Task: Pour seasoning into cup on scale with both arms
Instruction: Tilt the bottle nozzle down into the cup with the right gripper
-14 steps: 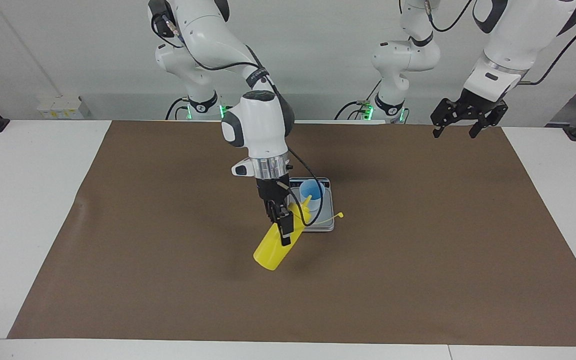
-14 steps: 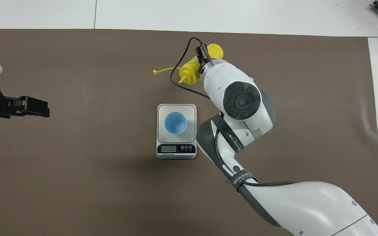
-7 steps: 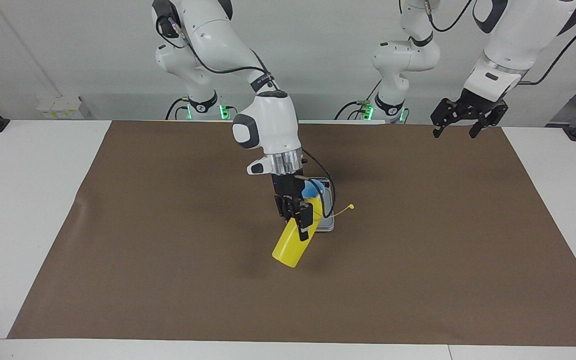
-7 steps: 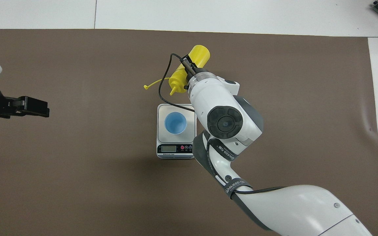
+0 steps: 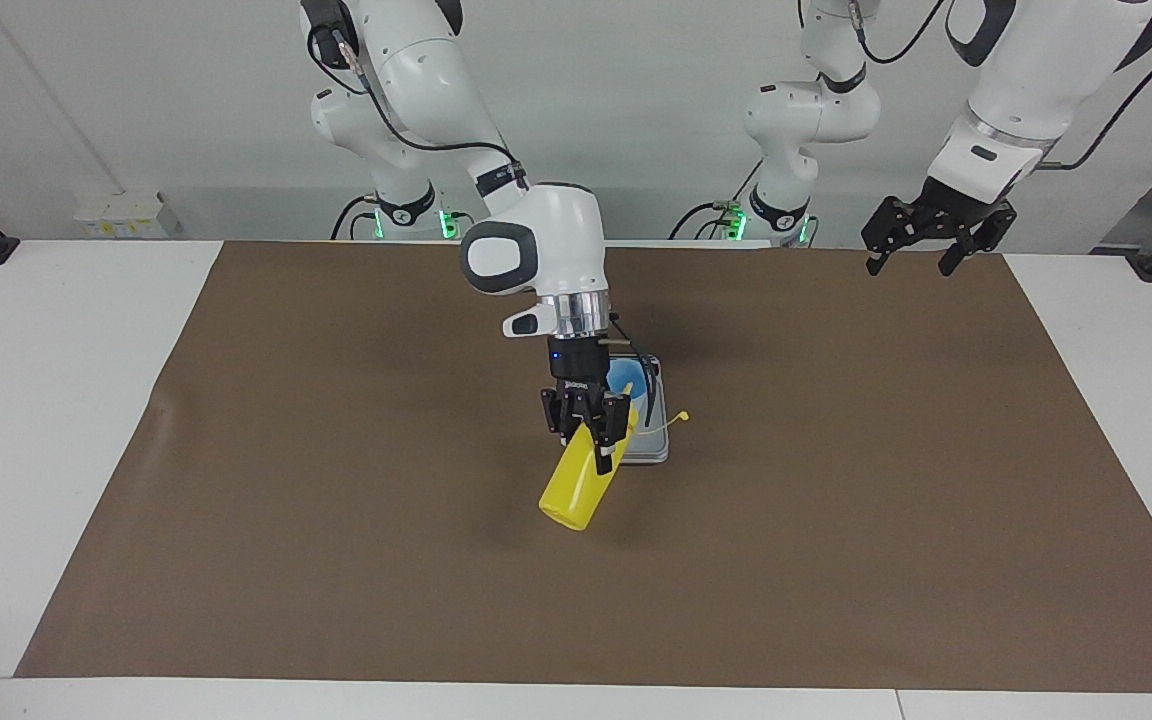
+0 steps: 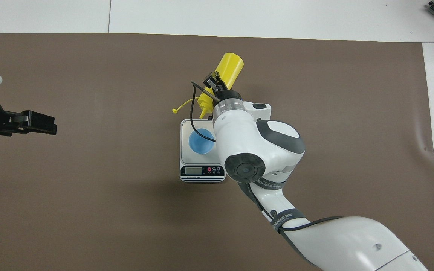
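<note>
My right gripper [image 5: 588, 440] is shut on the yellow seasoning bottle [image 5: 569, 492] and holds it slanted in the air. In the overhead view the right gripper [image 6: 213, 83] grips the bottle [image 6: 230, 66] at mid-body. The nozzle points at the light blue cup [image 6: 201, 141] and hangs over the scale's edge that lies farthest from the robots. The bottle's cap dangles on its tether beside the nozzle. The cup [image 5: 626, 379] stands upright on the silver scale [image 6: 187, 128], partly hidden by the right wrist. My left gripper [image 5: 921, 252] waits open and holds nothing, over the left arm's end of the mat; it shows as the left gripper [image 6: 40, 122] in the overhead view.
A brown mat [image 5: 336, 520] covers most of the white table [image 5: 56, 400]. The scale's dark display strip [image 6: 202, 170] faces the robots. The right arm's bulky wrist [image 6: 256, 146] hangs over the scale's side toward the right arm.
The right arm has swung the bottle toward the cup and turned its wrist, bringing the nozzle from beside the scale to over its edge. The left arm has not moved.
</note>
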You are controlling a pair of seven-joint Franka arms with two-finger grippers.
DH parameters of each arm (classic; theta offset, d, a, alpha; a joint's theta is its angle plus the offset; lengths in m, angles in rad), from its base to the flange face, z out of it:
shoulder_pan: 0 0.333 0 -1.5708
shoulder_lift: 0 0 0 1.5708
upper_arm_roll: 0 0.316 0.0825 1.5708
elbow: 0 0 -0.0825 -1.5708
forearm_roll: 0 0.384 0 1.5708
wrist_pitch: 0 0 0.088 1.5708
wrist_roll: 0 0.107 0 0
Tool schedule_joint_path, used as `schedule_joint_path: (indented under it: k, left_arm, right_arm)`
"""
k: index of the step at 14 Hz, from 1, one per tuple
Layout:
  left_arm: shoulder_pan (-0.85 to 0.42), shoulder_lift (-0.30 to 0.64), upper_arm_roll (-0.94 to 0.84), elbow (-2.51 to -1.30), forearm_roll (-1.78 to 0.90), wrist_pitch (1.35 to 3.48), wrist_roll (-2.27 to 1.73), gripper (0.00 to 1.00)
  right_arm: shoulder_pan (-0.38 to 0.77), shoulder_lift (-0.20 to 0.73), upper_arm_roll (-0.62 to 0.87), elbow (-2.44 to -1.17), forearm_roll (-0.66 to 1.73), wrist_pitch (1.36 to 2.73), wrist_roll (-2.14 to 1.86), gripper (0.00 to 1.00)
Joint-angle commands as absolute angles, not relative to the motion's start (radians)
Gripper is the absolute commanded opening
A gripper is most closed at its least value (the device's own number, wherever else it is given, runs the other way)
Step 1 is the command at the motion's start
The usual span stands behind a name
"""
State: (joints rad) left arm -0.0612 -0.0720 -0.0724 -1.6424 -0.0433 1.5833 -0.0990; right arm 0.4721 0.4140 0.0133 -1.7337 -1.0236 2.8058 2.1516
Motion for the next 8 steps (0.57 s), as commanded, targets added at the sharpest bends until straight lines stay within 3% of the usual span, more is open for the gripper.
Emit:
schedule_joint_path:
  k: [1,8]
  left_arm:
    - [-0.049,-0.095,-0.078,-1.657,-0.035,1.568,-0.071,1.0]
    - [-0.051,-0.094,-0.074,-1.648,0.027,1.54,0.061,1.0]
  right_arm:
    - [0.468,0.362,0.014,-1.779,-1.211,2.813,2.317,0.0]
    - [0.528,0.339,0.014,-1.824,-1.311,2.738,2.375,0.0]
